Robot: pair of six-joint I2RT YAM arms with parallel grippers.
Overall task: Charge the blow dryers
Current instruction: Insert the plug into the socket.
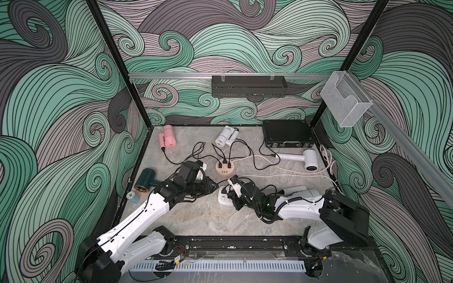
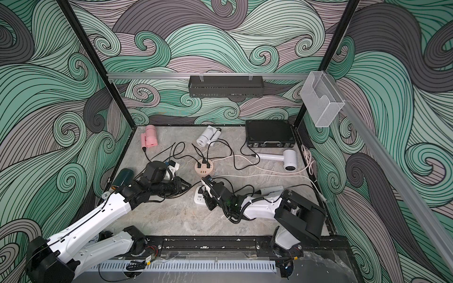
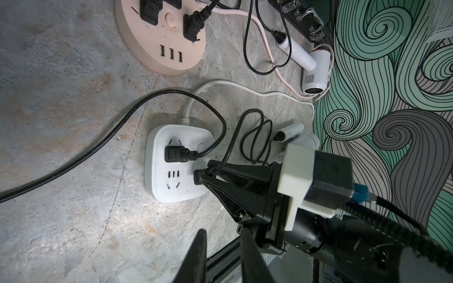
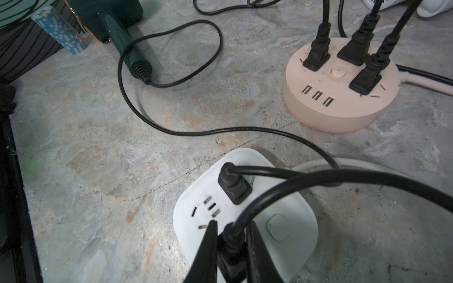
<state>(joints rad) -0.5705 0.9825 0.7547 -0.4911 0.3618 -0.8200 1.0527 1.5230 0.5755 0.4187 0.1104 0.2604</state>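
Overhead, in a top view, the pink blow dryer (image 1: 168, 137) lies at the far left of the tabletop (image 1: 196, 220), and the dark green blow dryer (image 1: 145, 180) lies beside the left arm. From the left wrist, the left end effector (image 3: 223, 235) stands narrowly parted and empty. From the right wrist, the right end effector (image 4: 232, 226) pinches a black plug (image 4: 231, 247) on the white hub (image 4: 299, 235) (three plugs already sit in the peach hub (image 4: 343, 107)).

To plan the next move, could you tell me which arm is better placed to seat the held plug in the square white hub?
Likely right. The right gripper is shut on the black plug right over the square white hub; the left gripper is open, empty and beside the hub.
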